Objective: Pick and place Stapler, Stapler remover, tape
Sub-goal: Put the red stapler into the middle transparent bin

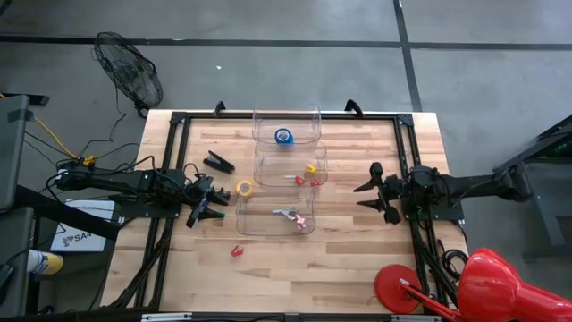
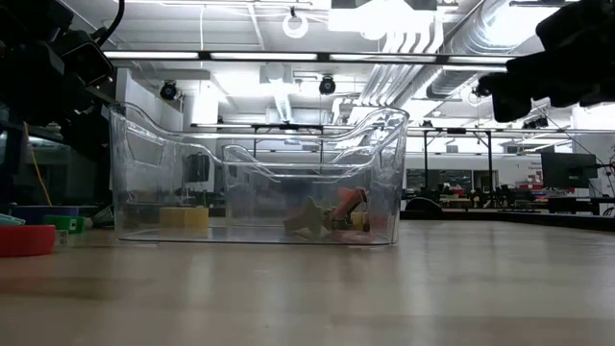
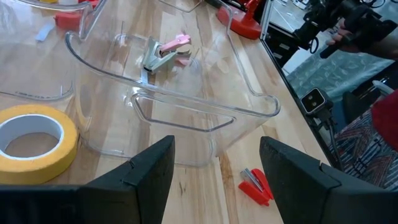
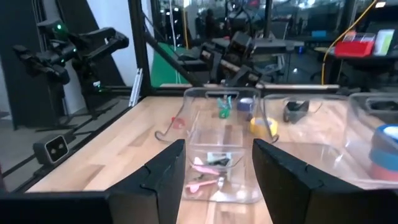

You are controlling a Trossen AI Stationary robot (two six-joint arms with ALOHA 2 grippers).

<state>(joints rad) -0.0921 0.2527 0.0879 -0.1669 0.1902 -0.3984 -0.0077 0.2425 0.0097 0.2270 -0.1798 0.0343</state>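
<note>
So the pale wooden counter (image 1: pixel 357 259) has three clear plastic bins lined up down the middle. Closest to the front edge there's a small red staple remover (image 1: pixel 236 251) lying loose on the wood, just in front of the nearest clear bin (image 1: pixel 243 228). That bin holds a grey and pink staple remover pair (image 1: pixel 295 216); they look tangled together, hard to split apart.

The left claw (image 1: pixel 204 213) hovers well above the counter at the left of that bin, fingers spread apart and holding nothing. Right beside it, just outside the bin's corner, is the yellow tape roll (image 1: pixel 245 188), flat on the counter.

The right claw (image 1: pixel 374 195) hangs over the counter's right side, well apart from the bins, fingers also apart and empty.

The middle clear bin (image 1: pixel 264 179) has a few small yellow and red bits (image 1: pixel 309 173) in its right part; can't tell exactly what they are. A black stapler (image 1: pixel 219 162) lies on the counter to the left of it.

The far clear bin (image 1: pixel 308 116) holds a blue tape roll (image 1: pixel 283 136).
</note>
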